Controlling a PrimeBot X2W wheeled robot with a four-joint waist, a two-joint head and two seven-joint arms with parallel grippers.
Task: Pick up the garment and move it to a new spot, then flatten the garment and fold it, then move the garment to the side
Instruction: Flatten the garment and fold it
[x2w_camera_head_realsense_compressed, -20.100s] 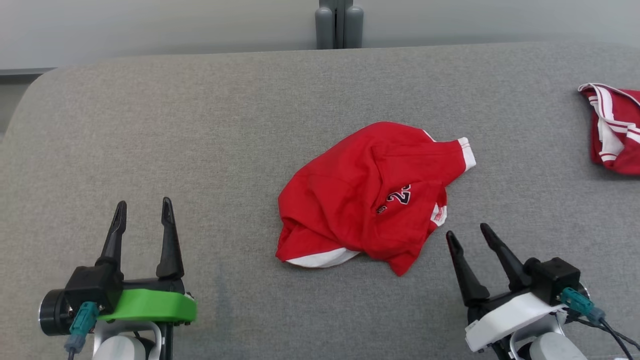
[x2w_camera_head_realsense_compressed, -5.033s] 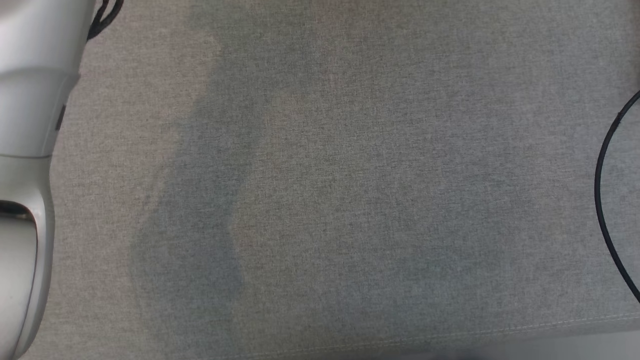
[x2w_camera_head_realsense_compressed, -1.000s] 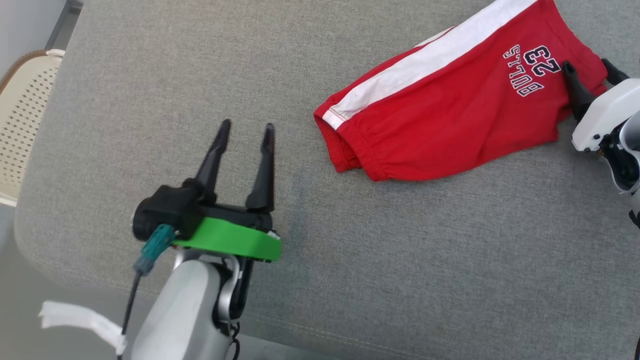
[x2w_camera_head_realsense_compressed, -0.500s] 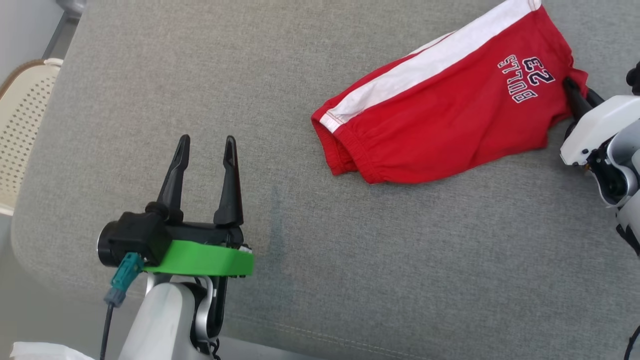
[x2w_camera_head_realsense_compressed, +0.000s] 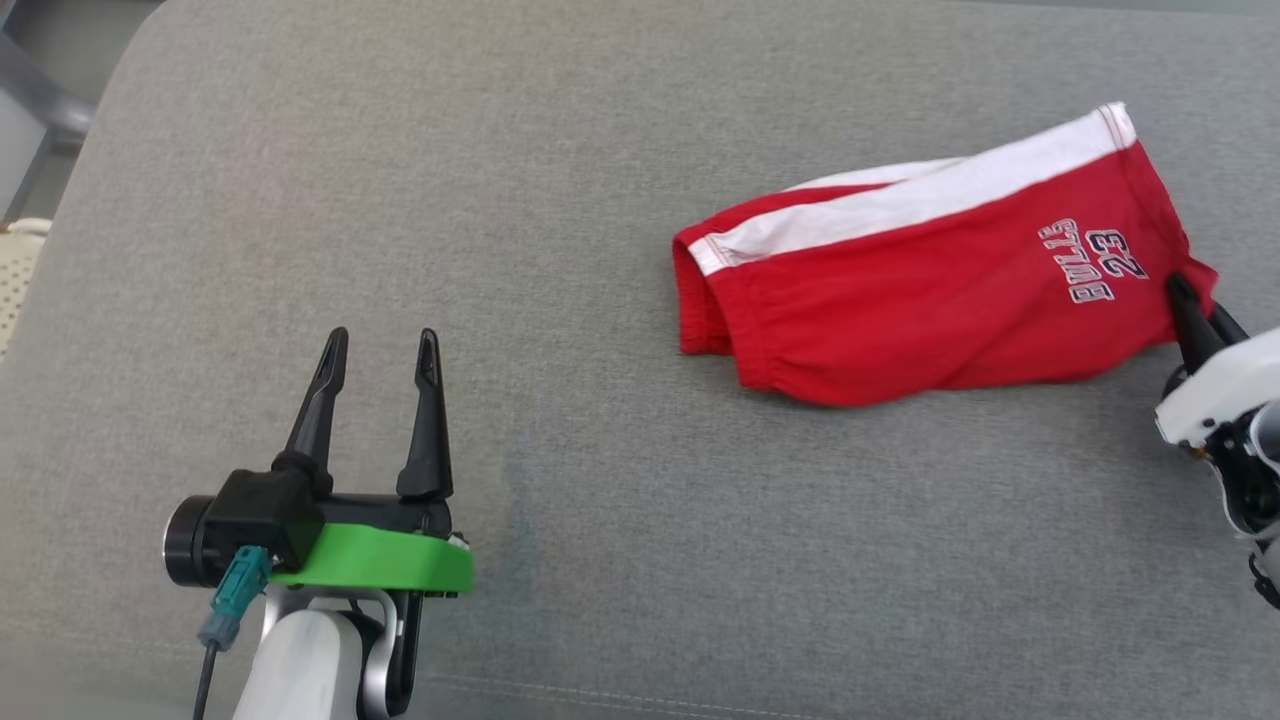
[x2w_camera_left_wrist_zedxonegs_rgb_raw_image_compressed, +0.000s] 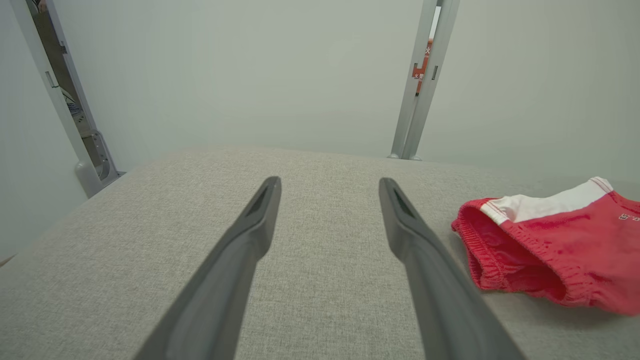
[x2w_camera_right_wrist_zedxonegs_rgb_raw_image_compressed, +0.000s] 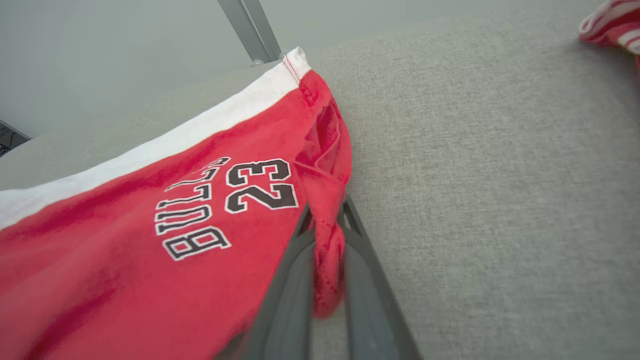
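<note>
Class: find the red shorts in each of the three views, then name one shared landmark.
Head view: red shorts right of centre.
Left wrist view: shorts at the right edge, waistband facing the camera.
Right wrist view: shorts across the left half, hem pinched in the right gripper.
Shared landmark: the white stripe.

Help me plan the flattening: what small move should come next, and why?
Probably lift the right gripper slightly and draw the shorts along the cushion. It is shut on a bunched corner near the printed number, while the left gripper stands open, apart from the waistband, so only the right one can move the cloth.
</note>
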